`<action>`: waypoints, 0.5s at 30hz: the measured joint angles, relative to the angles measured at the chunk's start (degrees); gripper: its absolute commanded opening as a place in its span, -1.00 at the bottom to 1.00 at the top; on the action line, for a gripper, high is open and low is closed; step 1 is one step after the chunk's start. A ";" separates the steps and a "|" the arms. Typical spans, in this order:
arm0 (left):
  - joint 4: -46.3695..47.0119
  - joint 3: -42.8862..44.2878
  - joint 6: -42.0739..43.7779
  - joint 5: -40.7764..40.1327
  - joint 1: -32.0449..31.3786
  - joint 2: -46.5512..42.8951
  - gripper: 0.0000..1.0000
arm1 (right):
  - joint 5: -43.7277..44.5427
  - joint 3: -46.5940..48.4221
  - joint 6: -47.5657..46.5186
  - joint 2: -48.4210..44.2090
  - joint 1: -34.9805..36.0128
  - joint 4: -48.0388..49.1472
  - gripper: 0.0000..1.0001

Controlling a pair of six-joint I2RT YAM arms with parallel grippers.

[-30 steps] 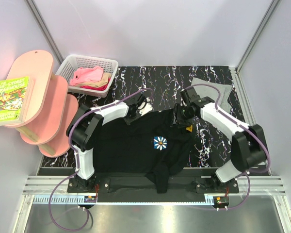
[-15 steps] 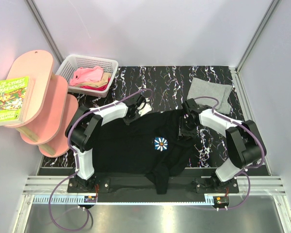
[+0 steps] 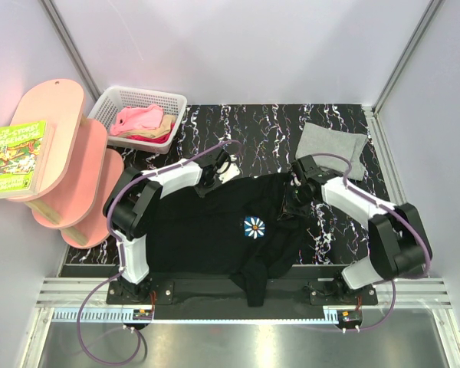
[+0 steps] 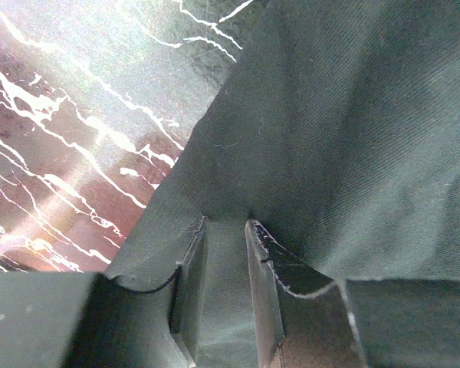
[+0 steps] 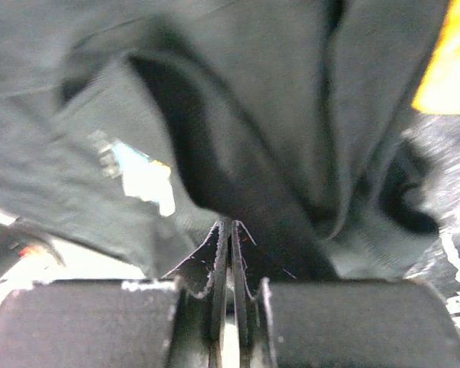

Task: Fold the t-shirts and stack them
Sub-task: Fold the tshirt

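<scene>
White-daisied black t-shirt (image 3: 207,226), plain grey t-shirt (image 3: 330,144), white-veined black table (image 3: 253,130).

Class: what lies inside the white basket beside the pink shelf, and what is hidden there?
A pink t-shirt tops the pile in the basket. Tan cloth and red cloth peek out beneath it. Anything lower is covered.

Book (image 3: 15,157) at the left edge of the frame is showing cover lettering, partly legible: "STOREY", "HOUSE". Nothing else is reading clearly.
</scene>
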 measured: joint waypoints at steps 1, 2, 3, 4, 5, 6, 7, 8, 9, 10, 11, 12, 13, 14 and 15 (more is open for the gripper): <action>-0.02 0.02 0.00 0.00 0.00 0.00 -0.38 | -0.76 -0.13 0.37 -1.22 0.13 0.00 -0.81; 0.00 0.02 0.00 0.00 0.00 0.00 -0.38 | -1.42 -0.22 0.68 -2.49 0.33 0.04 -0.81; 0.00 0.02 0.00 0.00 0.00 0.00 -0.38 | -2.21 -0.35 1.05 -3.67 0.61 0.13 -0.81; -0.02 0.02 0.00 0.00 0.00 0.00 -0.38 | -2.91 -0.46 1.33 -4.57 0.94 0.15 -0.80; 0.00 0.02 0.00 0.00 0.00 0.00 -0.38 | -4.09 -0.74 1.73 -5.70 1.49 0.37 -0.79; 0.00 0.02 0.00 0.00 0.00 0.00 -0.38 | -4.74 -0.98 1.95 -6.40 1.90 0.42 -0.78; -0.02 0.02 0.00 0.00 0.00 0.00 -0.38 | -6.01 -1.44 2.29 -7.17 2.54 0.57 -0.78; 0.00 0.02 0.00 -0.02 0.00 0.02 -0.38 | -6.84 -1.79 2.45 -7.52 2.95 0.59 -0.77; -0.02 0.04 0.00 -0.02 0.00 0.00 -0.38 | -7.78 -2.32 2.58 -7.78 3.45 0.68 -0.76; -0.02 0.04 0.02 -0.02 0.00 0.00 -0.38 | -8.76 -2.95 2.78 -7.87 3.80 0.85 -0.72; -0.04 0.09 0.00 -0.02 0.00 0.00 -0.38 | -9.86 -3.93 2.86 -7.91 4.24 1.09 -0.69; -0.07 0.17 0.02 -0.02 0.00 0.00 -0.38 | -10.54 -4.66 2.97 -7.91 4.46 1.14 -0.67; -0.04 0.28 0.02 -0.02 0.00 0.00 -0.38 | -11.39 -5.62 2.97 -7.91 4.74 1.25 -0.65; 0.00 0.37 0.02 -0.04 0.00 0.00 -0.38 | -12.20 -6.64 2.93 -7.91 5.05 1.27 -0.58; -0.02 0.48 0.02 -0.04 0.00 0.00 -0.38 | -12.90 -7.56 2.91 -7.91 5.35 1.25 -0.51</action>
